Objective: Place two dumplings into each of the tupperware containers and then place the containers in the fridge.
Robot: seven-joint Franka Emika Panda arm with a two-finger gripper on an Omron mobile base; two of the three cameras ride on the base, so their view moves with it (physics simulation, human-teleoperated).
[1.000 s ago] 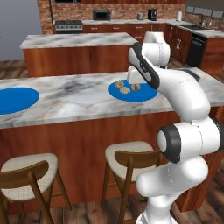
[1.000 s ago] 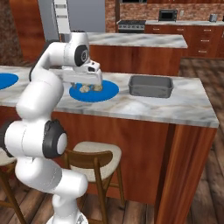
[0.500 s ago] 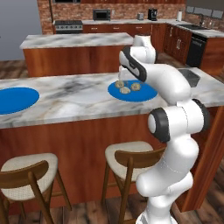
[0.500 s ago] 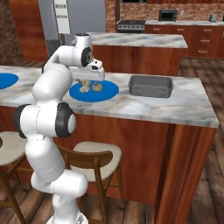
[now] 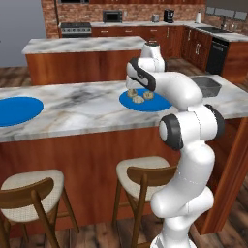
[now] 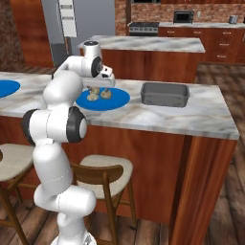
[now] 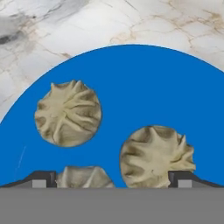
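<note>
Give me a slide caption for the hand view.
Open gripper above three dumplings on a blue plate.

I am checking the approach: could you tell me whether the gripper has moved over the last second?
Yes. The gripper has shifted slightly above the dumplings on the blue plate.

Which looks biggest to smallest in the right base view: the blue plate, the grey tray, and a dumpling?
1. Blue plate
2. Grey tray, though it looks nearly as wide as the plate
3. Dumpling, by far the smallest
</note>
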